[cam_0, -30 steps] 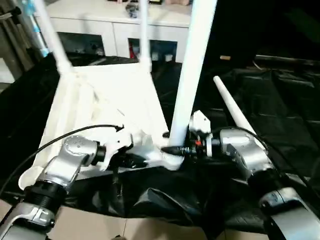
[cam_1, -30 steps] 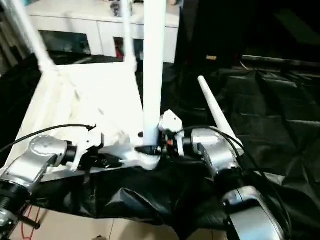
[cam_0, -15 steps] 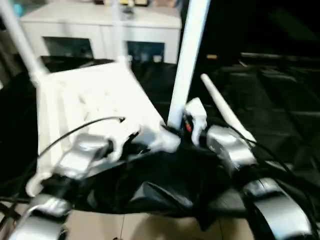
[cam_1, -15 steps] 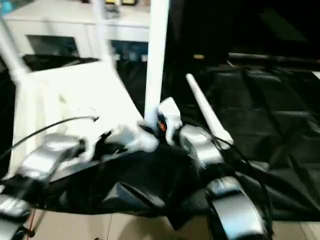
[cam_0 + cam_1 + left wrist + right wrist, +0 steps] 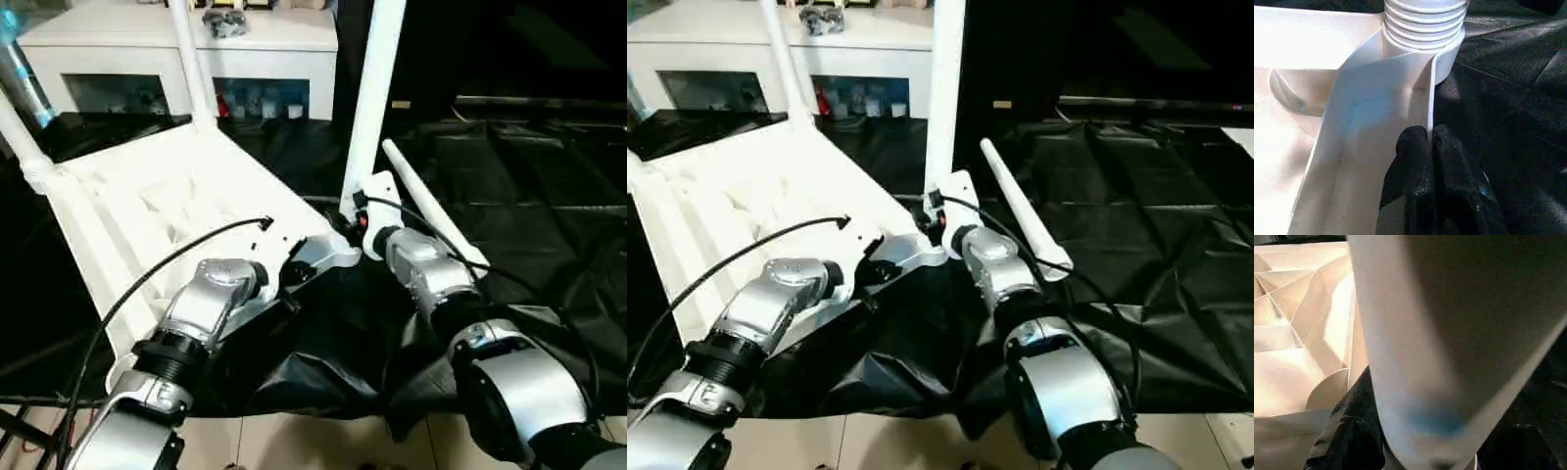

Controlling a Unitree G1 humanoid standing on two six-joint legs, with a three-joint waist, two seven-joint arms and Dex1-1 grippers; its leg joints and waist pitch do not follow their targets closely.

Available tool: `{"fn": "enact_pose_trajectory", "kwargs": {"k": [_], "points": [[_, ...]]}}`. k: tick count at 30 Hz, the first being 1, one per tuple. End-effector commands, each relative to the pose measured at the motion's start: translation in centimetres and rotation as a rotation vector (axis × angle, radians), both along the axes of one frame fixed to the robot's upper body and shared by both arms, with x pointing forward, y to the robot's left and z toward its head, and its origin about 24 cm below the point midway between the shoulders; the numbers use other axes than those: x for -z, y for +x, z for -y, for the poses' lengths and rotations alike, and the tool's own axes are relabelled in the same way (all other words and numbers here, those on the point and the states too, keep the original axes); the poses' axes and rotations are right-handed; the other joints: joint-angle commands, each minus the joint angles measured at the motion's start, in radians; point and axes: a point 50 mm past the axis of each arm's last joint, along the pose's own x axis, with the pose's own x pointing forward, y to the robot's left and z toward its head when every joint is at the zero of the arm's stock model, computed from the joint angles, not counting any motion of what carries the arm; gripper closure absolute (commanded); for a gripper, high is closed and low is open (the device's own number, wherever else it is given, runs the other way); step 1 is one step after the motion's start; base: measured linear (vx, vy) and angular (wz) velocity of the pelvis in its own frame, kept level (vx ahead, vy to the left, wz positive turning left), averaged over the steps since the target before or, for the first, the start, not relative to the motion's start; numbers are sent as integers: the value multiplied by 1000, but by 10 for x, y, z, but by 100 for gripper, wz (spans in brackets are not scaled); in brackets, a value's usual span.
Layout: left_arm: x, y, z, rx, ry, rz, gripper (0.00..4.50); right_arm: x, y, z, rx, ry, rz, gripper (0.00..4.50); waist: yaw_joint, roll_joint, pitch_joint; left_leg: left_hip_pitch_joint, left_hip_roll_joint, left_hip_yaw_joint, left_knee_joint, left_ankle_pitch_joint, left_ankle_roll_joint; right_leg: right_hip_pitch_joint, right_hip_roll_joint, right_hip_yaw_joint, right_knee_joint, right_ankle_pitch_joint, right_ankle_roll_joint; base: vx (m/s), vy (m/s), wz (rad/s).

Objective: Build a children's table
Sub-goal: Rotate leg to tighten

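Right gripper point(image 5: 355, 223) wraps the base of an upright white leg point(image 5: 370, 108) that rises from the near corner socket point(image 5: 1422, 29) of the upturned table top point(image 5: 167, 211), while the left gripper point(image 5: 1430, 147) pinches the top's thin rim just beside that socket. A last loose leg point(image 5: 431, 213) lies on the black table to the right, long axis running away from the robot, nearer the right arm. The left wrist view shows the ribbed socket collar; the right wrist view probably shows the leg, blurred.

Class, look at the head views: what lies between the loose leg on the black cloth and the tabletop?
The upright leg with the right pincer at its base, between the loose leg and the tabletop.
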Motion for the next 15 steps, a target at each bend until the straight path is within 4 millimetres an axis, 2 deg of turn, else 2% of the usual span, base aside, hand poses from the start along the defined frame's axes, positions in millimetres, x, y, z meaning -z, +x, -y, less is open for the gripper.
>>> {"fn": "enact_pose_trajectory", "kwargs": {"k": [1, 3, 5, 6, 7, 8, 9, 12, 14, 15], "points": [[-28, 15, -3, -46, 1, 145, 450, 50, -29, -15, -61, -23, -244, 260, -8, 13, -45, 35, 15, -14, -79, -655, -12, 12, -61, 16, -102, -615, -53, 0, 0, 0], [-29, 14, -3, -35, 5, 154, 450, 49, -29, -16, -65, -55, -229, 260, -10, 14, -42, 33, 16, -15, -81, -663, -11, 13, -60, 13, -103, -619, -48, 0, 0, 0], [-28, 14, -4, -21, 8, 159, 450, 47, -28, -18, -79, -40, -228, 260, -11, 18, -41, 37, 16, -15, -80, -674, -11, 11, -59, 10, -106, -628, -40, 0, 0, 0], [-28, 13, -3, -5, 10, 165, 450, 46, -28, -18, -81, -29, -227, 260, -13, 17, -41, 37, 17, -16, -82, -680, -9, 13, -58, 8, -106, -628, -35, 0, 0, 0], [-28, 13, -3, -2, 10, 166, 450, 46, -28, -18, -81, -27, -227, 225, -13, 17, -41, 37, 17, -16, -82, -680, -9, 13, -58, 8, -106, -628, -35, 0, 0, 0], [-28, 12, -3, 11, 11, 168, 450, 44, -27, -19, -85, -21, -220, 225, -12, 17, -41, 37, 17, -15, -83, -679, -8, 11, -59, 11, -106, -627, -37, 0, 0, 0], [-28, 11, -3, 26, 11, 171, 450, 41, -25, -19, -90, -15, -212, 188, -13, 18, -40, 36, 17, -15, -83, -676, -9, 11, -60, 12, -105, -629, -39, 0, 0, 0], [-29, 10, -2, 47, 9, 178, 450, 38, -23, -20, -100, -8, -198, 181, -16, 19, -39, 29, 18, -18, -87, -677, -11, 15, -62, 14, -102, -626, -41, 0, 0, 0], [-30, 8, -4, 89, 9, 185, 450, 30, -20, -22, -130, 0, -160, 156, -19, 16, -41, 22, 18, -20, -88, -666, -10, 20, -65, 18, -97, -619, -46, 0, 0, 0], [-30, 7, -4, 97, 6, 185, 450, 27, -19, -23, -141, 3, -150, 145, -19, 19, -41, 25, 17, -17, -86, -652, -9, 14, -68, 25, -96, -609, -62, 0, 0, 0]]}}
